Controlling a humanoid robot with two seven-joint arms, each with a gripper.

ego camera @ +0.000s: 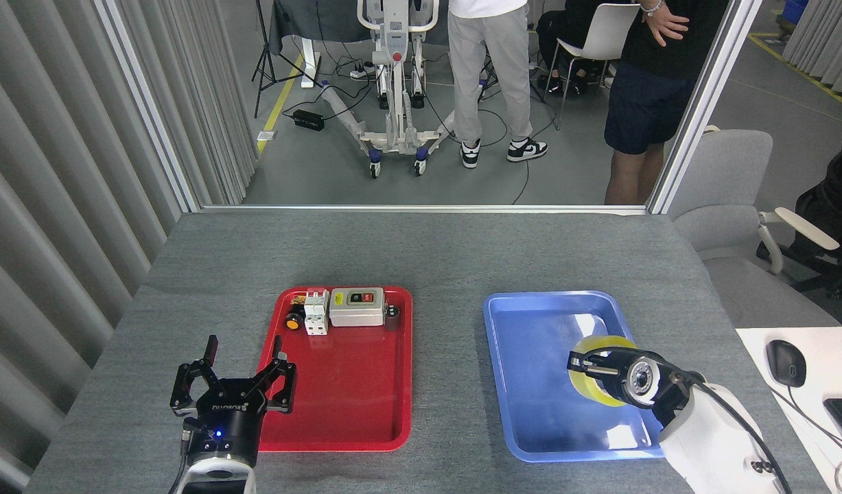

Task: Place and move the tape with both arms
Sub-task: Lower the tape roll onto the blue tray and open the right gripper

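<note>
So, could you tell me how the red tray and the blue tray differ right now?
The red tray holds small electrical parts along its far edge; the blue tray holds none. The tape and right gripper are over the blue tray; a finger of the left gripper hovers over the left edge of the red tray. Both share the same rounded rectangular shape.

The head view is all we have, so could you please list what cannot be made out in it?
- Tape: mostly hidden behind the right gripper; whether it touches the blue tray is unclear.
- Right gripper: end-on, grip unreadable.
- Small parts in the red tray: labels too small.
- People behind: cut off by the top edge.
</note>
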